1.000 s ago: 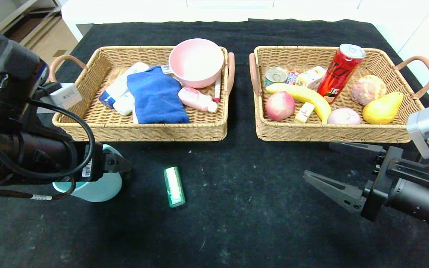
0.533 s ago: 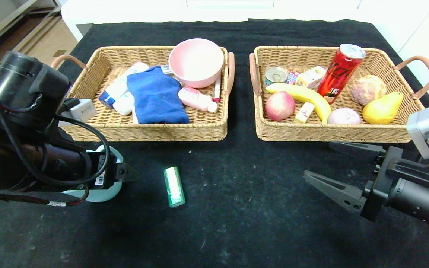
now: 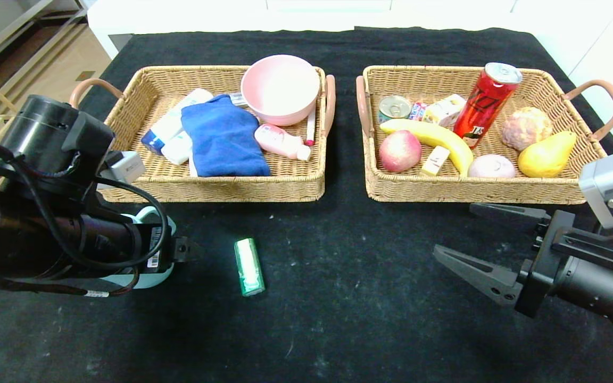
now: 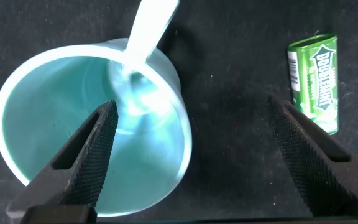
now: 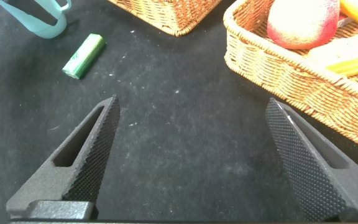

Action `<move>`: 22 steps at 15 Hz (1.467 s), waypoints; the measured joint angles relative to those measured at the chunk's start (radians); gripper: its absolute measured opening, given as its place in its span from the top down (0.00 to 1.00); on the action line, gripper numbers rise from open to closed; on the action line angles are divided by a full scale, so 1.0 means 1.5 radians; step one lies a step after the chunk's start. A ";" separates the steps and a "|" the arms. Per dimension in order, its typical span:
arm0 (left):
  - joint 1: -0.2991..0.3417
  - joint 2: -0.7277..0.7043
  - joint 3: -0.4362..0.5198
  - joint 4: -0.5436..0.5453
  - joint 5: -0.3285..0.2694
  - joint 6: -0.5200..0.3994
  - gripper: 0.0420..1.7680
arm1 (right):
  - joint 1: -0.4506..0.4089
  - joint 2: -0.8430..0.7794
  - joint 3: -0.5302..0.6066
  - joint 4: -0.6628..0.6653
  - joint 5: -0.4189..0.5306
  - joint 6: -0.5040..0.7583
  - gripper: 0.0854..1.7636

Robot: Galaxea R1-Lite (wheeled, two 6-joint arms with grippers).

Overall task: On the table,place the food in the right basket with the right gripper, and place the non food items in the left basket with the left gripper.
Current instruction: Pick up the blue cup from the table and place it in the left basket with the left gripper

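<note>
Your left gripper (image 4: 191, 155) has come down over the light-blue mug (image 4: 92, 124) since a second ago, jaws fully spread and empty: one finger is inside the rim, the handle points away, and the green gum pack (image 4: 314, 81) lies beyond the other finger. Your right gripper (image 3: 490, 247), wide open and empty, is unchanged near the right basket (image 3: 471, 189). That basket holds banana, peach, pear and red can; the left basket (image 3: 205, 186) holds pink bowl, blue cloth and bottles.

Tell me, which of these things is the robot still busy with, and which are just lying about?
Job in hand:
- teal cup, under the open left gripper
- green gum pack
- left basket
- right basket

Lying about:
- pink bowl
- blue cloth
- banana
- red can
</note>
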 joint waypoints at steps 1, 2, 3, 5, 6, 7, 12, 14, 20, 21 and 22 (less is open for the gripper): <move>0.000 0.000 0.001 0.000 0.000 0.000 0.03 | 0.000 0.000 0.000 0.000 0.000 0.000 0.03; 0.000 0.001 0.002 0.000 0.000 0.000 0.03 | 0.002 0.000 0.000 0.000 0.000 0.001 0.03; 0.000 0.001 0.003 0.000 0.000 -0.001 0.14 | 0.004 0.000 0.000 0.000 0.000 0.001 0.03; 0.000 0.002 0.003 -0.001 0.000 -0.001 0.32 | 0.005 0.000 0.000 0.000 0.000 0.001 0.03; 0.000 0.003 0.003 -0.002 0.000 -0.001 0.40 | 0.005 0.000 0.000 0.000 0.000 0.000 0.03; 0.000 0.004 0.002 -0.005 0.000 -0.001 0.47 | 0.005 0.000 0.001 0.000 0.000 0.000 0.03; -0.002 0.007 0.003 -0.009 0.002 -0.002 0.91 | 0.008 0.000 0.003 -0.001 0.000 0.000 0.03; -0.001 0.007 0.002 -0.010 0.002 -0.002 0.91 | 0.008 0.001 0.003 0.000 0.000 0.000 0.03; -0.002 0.007 0.007 -0.010 0.000 -0.003 0.91 | 0.008 0.007 0.004 0.000 0.000 0.000 0.03; -0.003 0.007 0.008 -0.010 0.001 -0.003 0.91 | 0.008 0.007 0.004 0.000 0.000 0.000 0.03; -0.003 0.007 0.010 -0.010 0.001 -0.003 0.91 | 0.009 0.008 0.004 0.000 0.000 0.000 0.03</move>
